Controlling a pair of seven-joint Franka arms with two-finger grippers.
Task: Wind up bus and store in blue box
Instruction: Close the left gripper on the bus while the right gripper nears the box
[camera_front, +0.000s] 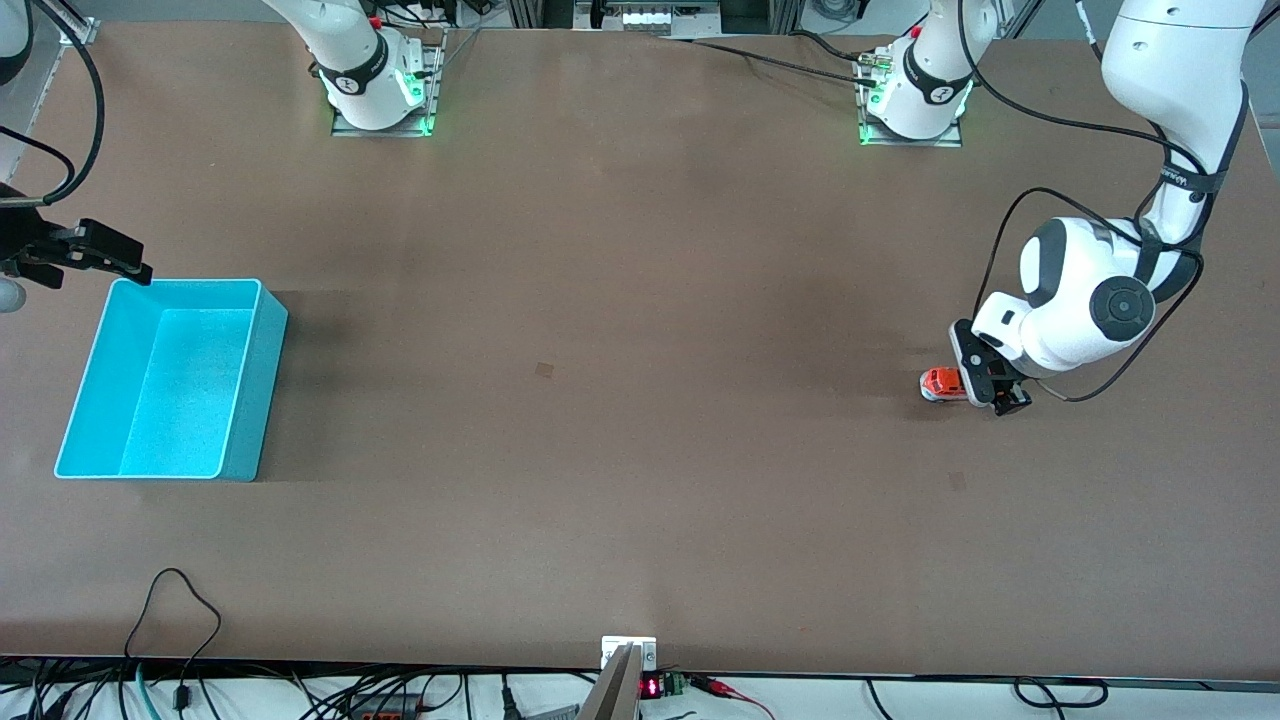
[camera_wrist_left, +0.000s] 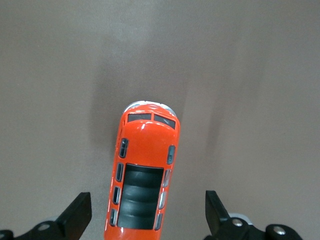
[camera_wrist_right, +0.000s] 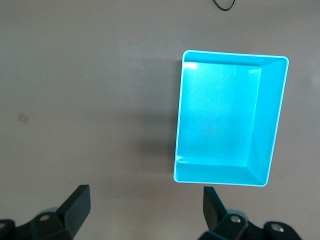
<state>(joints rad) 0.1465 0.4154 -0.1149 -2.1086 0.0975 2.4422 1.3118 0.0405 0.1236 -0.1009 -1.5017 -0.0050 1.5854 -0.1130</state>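
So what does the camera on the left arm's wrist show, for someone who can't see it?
A small orange toy bus with dark windows and a dark roof panel stands on a bare brown table, seen from straight above. The left gripper is over it, its two black fingers spread wide on either side of the bus, not touching it.

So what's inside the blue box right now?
Nothing: the blue box shows only its bare floor. The bus sits on the table toward the left arm's end, between the open left pincer fingers.
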